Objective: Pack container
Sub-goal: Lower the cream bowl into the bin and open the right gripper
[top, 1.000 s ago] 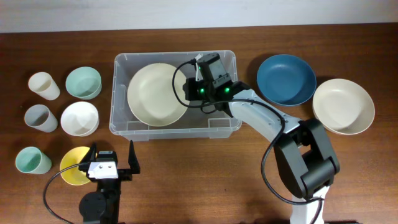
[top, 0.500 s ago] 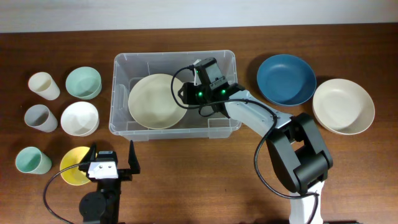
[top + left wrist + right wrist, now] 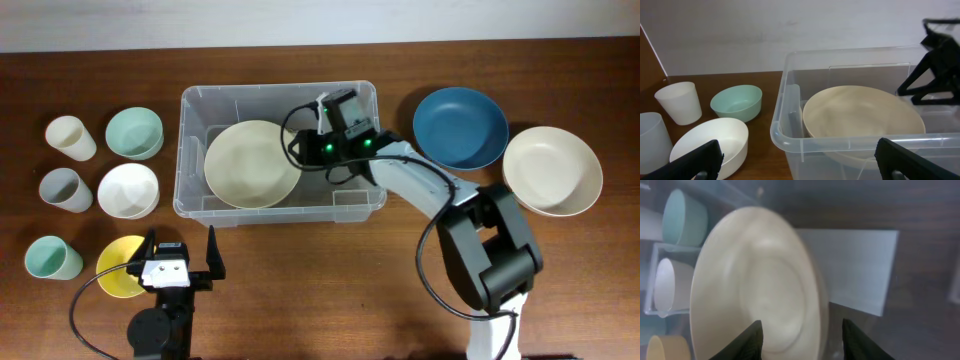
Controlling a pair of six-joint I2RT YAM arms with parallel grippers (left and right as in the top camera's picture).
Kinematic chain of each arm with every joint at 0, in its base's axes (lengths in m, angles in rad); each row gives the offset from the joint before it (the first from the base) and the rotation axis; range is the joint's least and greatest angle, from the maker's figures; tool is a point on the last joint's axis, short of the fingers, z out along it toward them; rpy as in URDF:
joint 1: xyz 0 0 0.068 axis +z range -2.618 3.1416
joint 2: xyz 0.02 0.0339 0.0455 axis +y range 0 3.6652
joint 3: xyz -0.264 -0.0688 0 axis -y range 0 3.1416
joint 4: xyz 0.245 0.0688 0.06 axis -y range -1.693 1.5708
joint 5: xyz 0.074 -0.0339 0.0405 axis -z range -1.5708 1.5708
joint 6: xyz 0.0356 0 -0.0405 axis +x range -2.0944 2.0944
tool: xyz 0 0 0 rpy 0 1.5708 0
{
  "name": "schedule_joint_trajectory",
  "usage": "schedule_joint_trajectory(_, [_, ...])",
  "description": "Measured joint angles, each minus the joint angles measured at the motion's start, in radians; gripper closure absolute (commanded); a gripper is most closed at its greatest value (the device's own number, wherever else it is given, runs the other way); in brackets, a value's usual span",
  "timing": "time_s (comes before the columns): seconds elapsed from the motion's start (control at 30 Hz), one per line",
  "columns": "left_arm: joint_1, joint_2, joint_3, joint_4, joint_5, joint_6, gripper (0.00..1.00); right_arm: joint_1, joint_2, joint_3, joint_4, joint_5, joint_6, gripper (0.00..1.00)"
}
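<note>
The container, a large clear bin, sits at the table's centre. A cream bowl lies inside it on the left, tilted a little in the left wrist view. My right gripper hangs inside the container over the bowl's right edge. In the right wrist view its jaws stand apart, with the bowl's rim between them and untouched. My left gripper is wide open and holds nothing, near the front edge, facing the container's near-left corner.
Right of the container lie a blue bowl and a second cream bowl. On the left are a mint bowl, white bowl, yellow bowl, and cream, grey and mint cups.
My right gripper has opened and let go of the cream bowl, which has settled lower in the container. The left arm has not moved.
</note>
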Motion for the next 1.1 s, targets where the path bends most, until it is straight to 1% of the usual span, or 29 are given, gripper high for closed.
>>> schedule_joint_trajectory(0.03, [0.0, 0.0, 0.0, 0.0, 0.0, 0.0, 0.01, -0.017, -0.016, 0.0, -0.005, 0.001, -0.007, 0.69])
schedule_joint_trajectory(0.07, [0.0, 0.0, 0.0, 0.0, 0.0, 0.0, 0.01, -0.024, -0.023, 0.0, -0.006, 0.001, -0.01, 0.71])
schedule_joint_trajectory(0.1, [0.0, 0.0, 0.0, 0.0, 0.0, 0.0, 0.01, -0.039, -0.036, 0.0, -0.016, 0.008, -0.019, 0.81])
schedule_joint_trajectory(0.2, [0.0, 0.0, 0.0, 0.0, 0.0, 0.0, 0.01, -0.073, -0.055, 0.0, -0.047, 0.032, -0.024, 0.91])
schedule_joint_trajectory(0.23, [0.0, 0.0, 0.0, 0.0, 0.0, 0.0, 0.01, -0.083, -0.057, 0.0, -0.066, 0.041, -0.028, 0.96])
schedule_joint_trajectory(0.37, [0.0, 0.0, 0.0, 0.0, 0.0, 0.0, 0.01, -0.086, -0.057, 0.0, -0.095, 0.066, -0.029, 0.96])
schedule_joint_trajectory(0.73, [0.0, 0.0, 0.0, 0.0, 0.0, 0.0, 0.01, 0.032, -0.057, 0.0, -0.118, 0.17, -0.031, 0.96])
schedule_joint_trajectory(1.1, [0.0, 0.0, 0.0, 0.0, 0.0, 0.0, 0.01, 0.035, 0.007, 0.0, -0.132, 0.214, -0.031, 0.96])
